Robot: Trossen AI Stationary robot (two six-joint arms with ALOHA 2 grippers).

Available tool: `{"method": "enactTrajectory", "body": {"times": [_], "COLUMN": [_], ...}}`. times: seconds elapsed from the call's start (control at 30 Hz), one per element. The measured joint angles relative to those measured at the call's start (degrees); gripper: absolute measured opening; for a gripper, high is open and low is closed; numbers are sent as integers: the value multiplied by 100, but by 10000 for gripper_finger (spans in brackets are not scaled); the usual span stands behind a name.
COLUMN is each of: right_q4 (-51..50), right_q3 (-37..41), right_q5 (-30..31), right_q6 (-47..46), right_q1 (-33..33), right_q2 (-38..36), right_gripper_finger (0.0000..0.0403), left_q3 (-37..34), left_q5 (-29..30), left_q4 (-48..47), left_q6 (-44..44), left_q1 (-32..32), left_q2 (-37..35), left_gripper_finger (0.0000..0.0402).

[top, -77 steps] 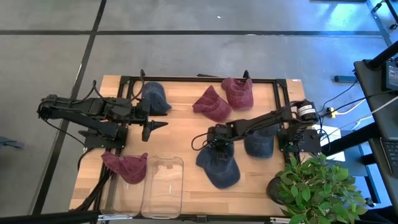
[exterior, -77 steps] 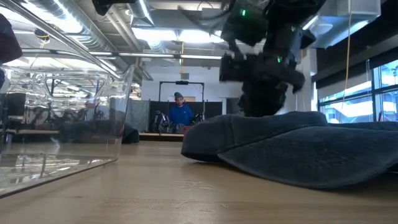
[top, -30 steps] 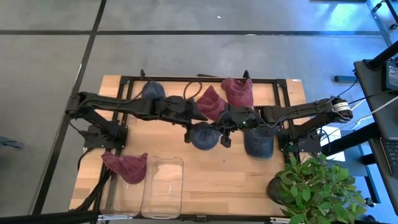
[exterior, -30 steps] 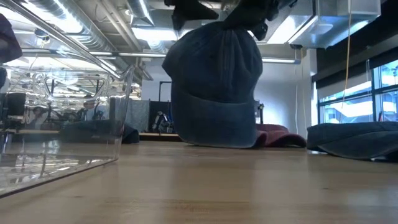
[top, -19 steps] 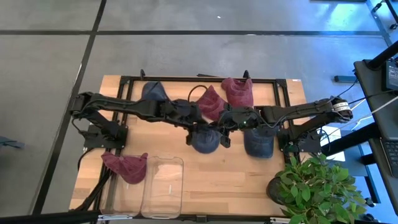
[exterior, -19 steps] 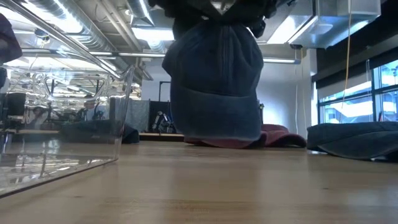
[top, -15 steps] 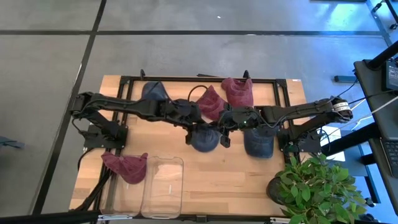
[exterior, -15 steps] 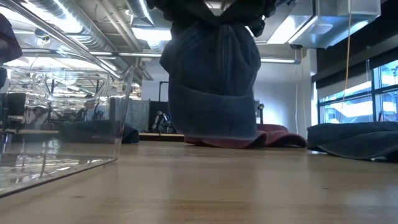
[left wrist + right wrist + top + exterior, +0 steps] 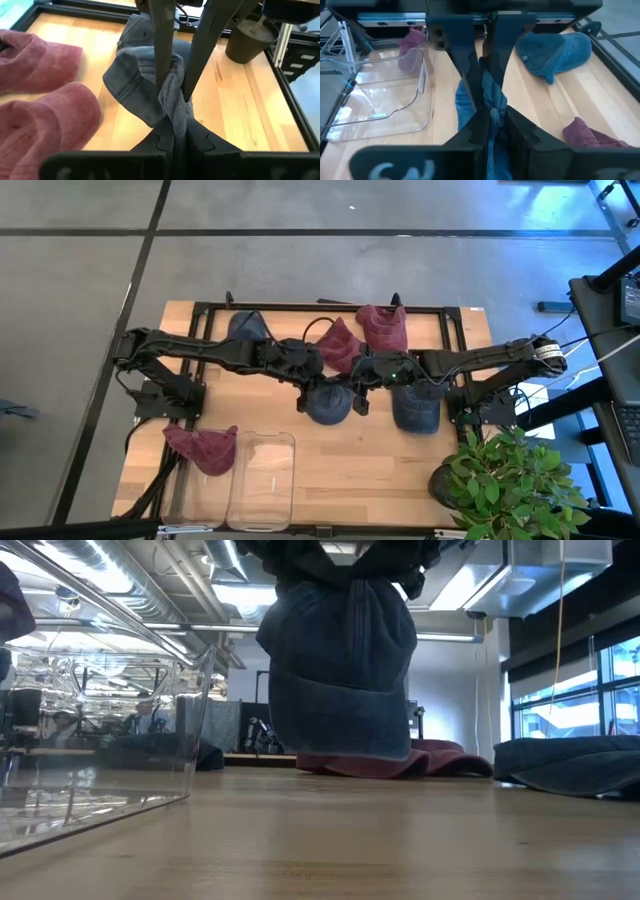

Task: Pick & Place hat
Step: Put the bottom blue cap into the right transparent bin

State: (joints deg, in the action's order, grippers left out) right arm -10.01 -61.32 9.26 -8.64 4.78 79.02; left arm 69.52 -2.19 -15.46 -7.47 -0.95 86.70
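— Where is the dark blue denim cap (image 9: 328,402) held?

— Above the middle of the wooden table (image 9: 400,442), crown gathered, well apart from the clear plastic bin (image 9: 262,477). The left gripper (image 9: 306,388) is clamped on its fabric; the right gripper (image 9: 357,392) is clamped on the same bunch.

— How should the handover be done well?

— The left hold should be confirmed firm before the right is released. The cap should be kept lifted clear of the maroon caps (image 9: 345,346) nearby.

Open bare tabletop (image 9: 400,465) right of clear bin (image 9: 262,480). Centre blocked: both arms meet over hanging blue cap (image 9: 328,402); maroon caps (image 9: 362,338) crowd far edge.
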Motion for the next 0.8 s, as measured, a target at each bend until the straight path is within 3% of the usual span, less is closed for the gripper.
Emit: {"method": "enactTrajectory", "body": {"times": [0.27, 0.43, 0.67, 0.8], "right_q4": [-38, -52, -237, -659], "right_q3": [0, 0, 0, 0], "right_q5": [-91, 392, 1613, 1890], "right_q6": [35, -73, 3, -7], "right_q1": [-4, -4, -4, -7], "right_q2": [-27, -306, -759, -859], "right_gripper_finger": [170, 241, 277, 279], "left_q3": [-2, -2, -2, -2], "left_q5": [-99, -317, -1094, -1257], "left_q4": [-411, -911, -1062, -1058], "left_q6": [441, 434, -319, -966], "left_q1": [3, -7, 217, 703], "left_q2": [-265, -874, -1710, -2195], "left_gripper_finger": [5, 4, 3, 3]}}
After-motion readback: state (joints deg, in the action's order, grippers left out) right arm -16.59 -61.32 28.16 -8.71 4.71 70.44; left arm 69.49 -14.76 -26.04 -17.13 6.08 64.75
